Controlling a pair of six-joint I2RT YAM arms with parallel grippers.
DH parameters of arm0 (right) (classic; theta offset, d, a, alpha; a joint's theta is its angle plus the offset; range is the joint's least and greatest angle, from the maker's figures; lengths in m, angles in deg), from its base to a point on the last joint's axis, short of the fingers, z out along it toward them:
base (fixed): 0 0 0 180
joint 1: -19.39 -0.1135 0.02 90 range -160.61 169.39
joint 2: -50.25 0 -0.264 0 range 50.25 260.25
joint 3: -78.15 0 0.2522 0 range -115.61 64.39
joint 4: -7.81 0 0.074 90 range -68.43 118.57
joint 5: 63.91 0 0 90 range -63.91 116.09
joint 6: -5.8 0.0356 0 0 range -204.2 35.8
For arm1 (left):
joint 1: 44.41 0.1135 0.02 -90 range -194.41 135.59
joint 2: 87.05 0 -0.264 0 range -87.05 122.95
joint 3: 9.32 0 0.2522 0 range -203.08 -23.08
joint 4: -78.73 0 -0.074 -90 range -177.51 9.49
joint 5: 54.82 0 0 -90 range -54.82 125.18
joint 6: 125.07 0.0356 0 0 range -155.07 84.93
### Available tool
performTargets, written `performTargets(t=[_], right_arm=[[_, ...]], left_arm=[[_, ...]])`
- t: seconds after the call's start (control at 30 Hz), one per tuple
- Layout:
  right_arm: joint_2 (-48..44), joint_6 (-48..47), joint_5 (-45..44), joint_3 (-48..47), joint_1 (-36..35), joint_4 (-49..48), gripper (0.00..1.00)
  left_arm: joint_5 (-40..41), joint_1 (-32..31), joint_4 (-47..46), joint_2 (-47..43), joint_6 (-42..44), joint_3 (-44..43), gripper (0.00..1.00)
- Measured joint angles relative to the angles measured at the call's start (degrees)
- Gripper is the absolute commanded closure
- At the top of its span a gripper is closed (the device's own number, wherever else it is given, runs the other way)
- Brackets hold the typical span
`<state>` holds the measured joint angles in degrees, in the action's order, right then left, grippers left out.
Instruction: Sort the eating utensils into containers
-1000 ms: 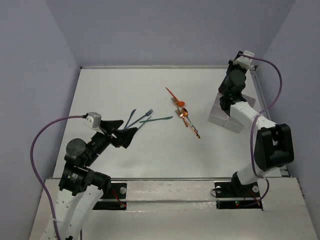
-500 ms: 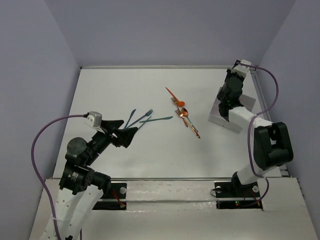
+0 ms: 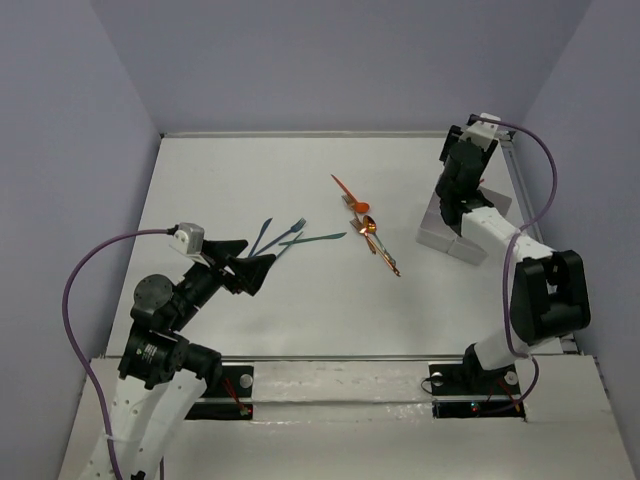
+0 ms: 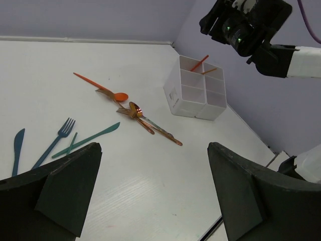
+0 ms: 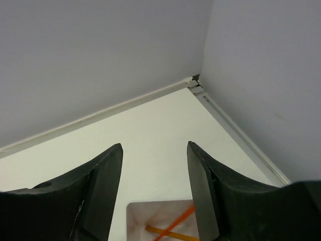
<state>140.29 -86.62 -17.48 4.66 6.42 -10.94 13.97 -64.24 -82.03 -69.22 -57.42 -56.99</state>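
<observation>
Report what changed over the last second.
The right gripper opened above the tray and is now empty. Orange utensils stand in the tray below it, and its arm shifted slightly. The left gripper stayed open and still, and the loose utensils did not move.

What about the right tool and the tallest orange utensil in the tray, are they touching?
Apart. The left wrist view shows the right tool above the tray, bare wall visible between it and the tallest orange utensil.
</observation>
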Motion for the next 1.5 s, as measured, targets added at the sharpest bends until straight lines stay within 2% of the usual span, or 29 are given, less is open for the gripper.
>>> performTargets(t=[0.07,0.23,0.4,0.5,0.67,0.77,1.03,1.43,1.5], right_arm=[[-1.0,2.4,1.4,-1.7,-0.1,4.3,0.42],[-5.5,7.8,12.8,-5.2,-2.4,16.3,0.46],[-5.2,10.0,30.1,-7.6,-11.0,26.0,0.49],[-1.5,12.0,33.9,-9.4,-17.2,31.4,0.44],[7.8,19.0,34.6,-11.6,-28.9,38.6,0.3],[11.2,24.4,32.8,-11.9,-33.5,40.8,0.27],[22.1,38.5,26.9,-18.3,-40.7,41.2,0.27],[32.2,47.9,21.2,-27.2,-42.1,42.9,0.34],[33.5,48.7,20.8,-29.1,-42.2,43.1,0.37]], left_arm=[[0.0,0.0,0.0,0.0,0.0,0.0,0.01],[0.0,0.0,0.0,0.5,0.0,0.0,0.01],[-0.3,0.3,0.0,1.5,0.0,0.0,0.01],[-0.4,0.5,0.0,1.8,0.0,0.0,0.01],[0.0,1.5,0.0,1.9,0.0,0.0,0.01],[3.1,1.9,0.9,1.9,-0.2,0.0,0.01],[13.3,2.8,5.1,1.6,-1.2,0.0,0.01],[13.0,2.6,5.1,0.2,-1.4,0.0,0.01],[12.7,2.5,5.1,0.2,-1.4,0.0,0.01]])
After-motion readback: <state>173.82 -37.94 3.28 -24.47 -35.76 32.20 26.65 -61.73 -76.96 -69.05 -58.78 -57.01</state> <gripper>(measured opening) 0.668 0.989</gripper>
